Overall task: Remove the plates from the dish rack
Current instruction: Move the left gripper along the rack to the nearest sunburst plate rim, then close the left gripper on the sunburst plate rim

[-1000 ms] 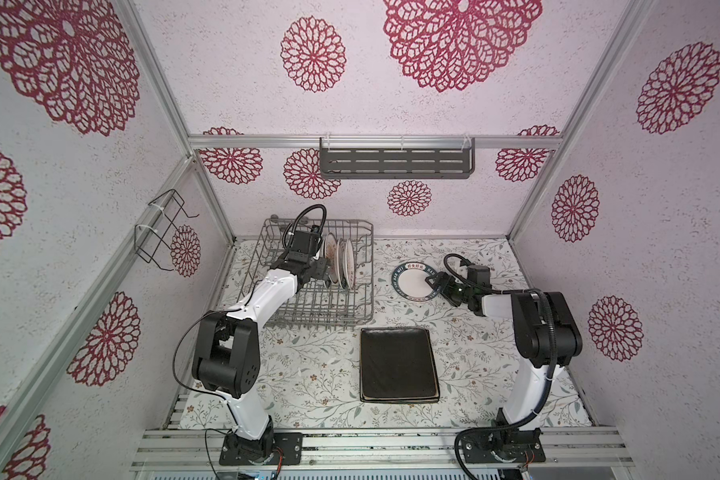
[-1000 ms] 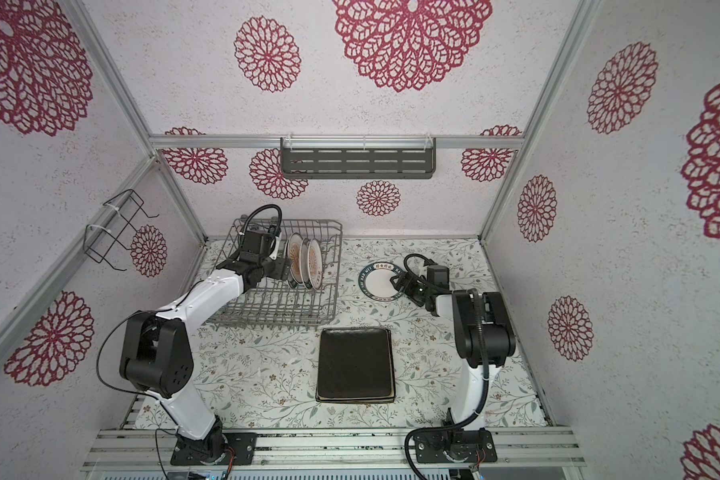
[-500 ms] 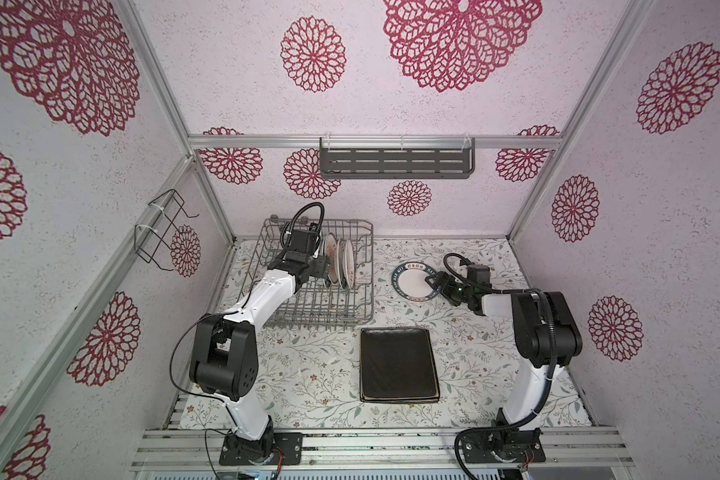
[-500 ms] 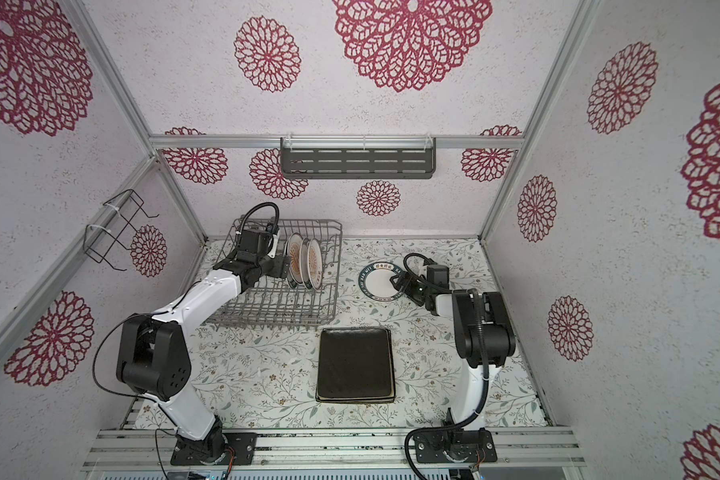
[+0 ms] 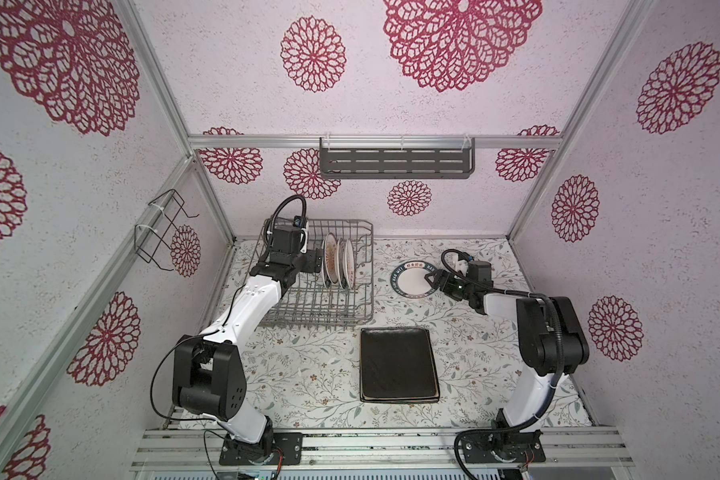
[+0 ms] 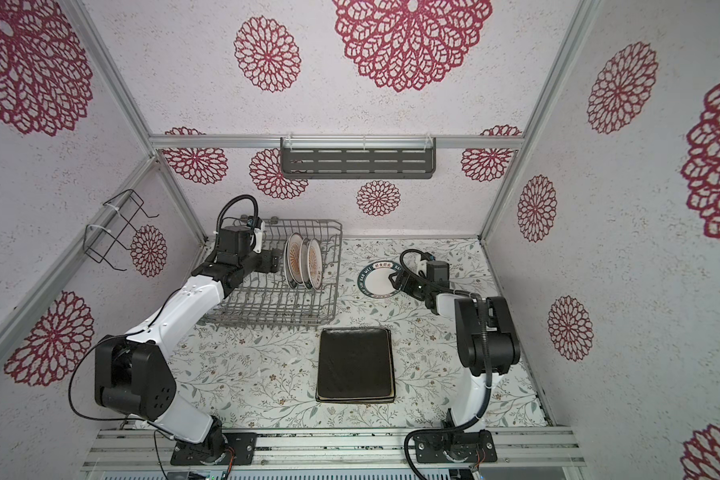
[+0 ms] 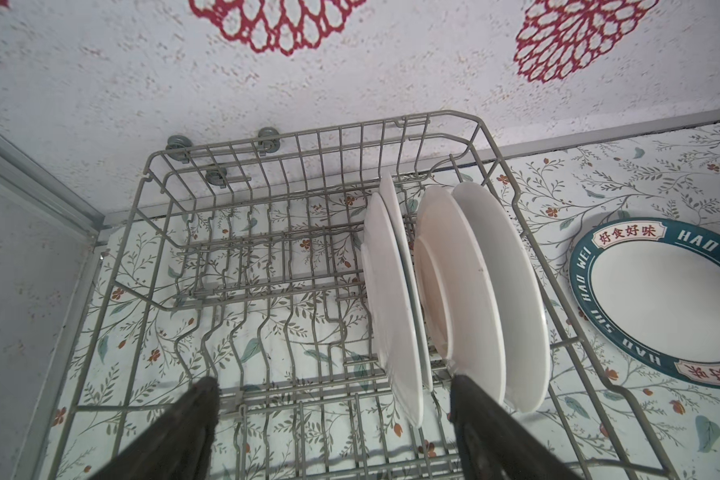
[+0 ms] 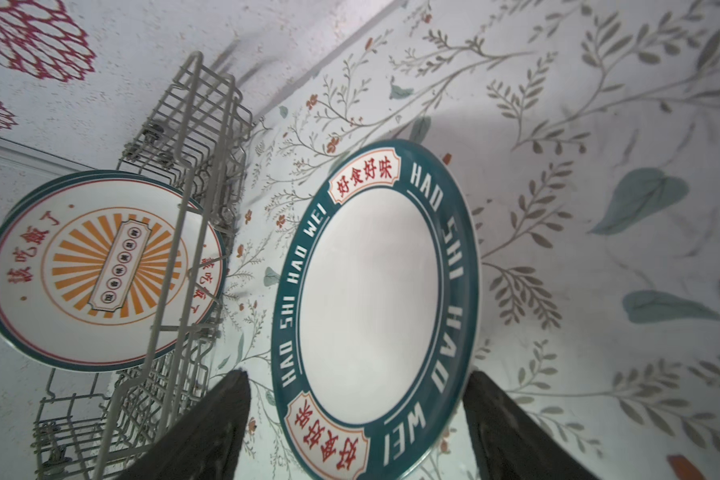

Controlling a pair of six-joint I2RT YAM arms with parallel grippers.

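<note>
The grey wire dish rack (image 5: 321, 307) (image 6: 283, 307) stands at the back left. Several round white plates (image 5: 337, 266) (image 6: 304, 266) (image 7: 391, 291) stand upright in it. My left gripper (image 5: 319, 264) (image 6: 277, 262) (image 7: 333, 380) is above the rack, open. The nearest plates' edge lies just ahead of its fingers. A round plate with a dark-blue lettered rim (image 5: 412, 280) (image 6: 377, 280) (image 8: 371, 291) lies flat on the table right of the rack. My right gripper (image 5: 431, 278) (image 6: 393, 278) (image 8: 356, 374) is open, its fingers above that plate's near rim.
A dark brown rectangular plate (image 5: 398, 365) (image 6: 355, 365) tops a stack at the table's front centre. A grey slotted shelf (image 5: 395, 164) hangs on the back wall. A black wire holder (image 5: 163, 228) hangs on the left wall. The rack sits against the back-left corner.
My left gripper has risen and edged a little away from the standing plates. My right gripper stays at the flat plate with its jaws slightly narrower.
</note>
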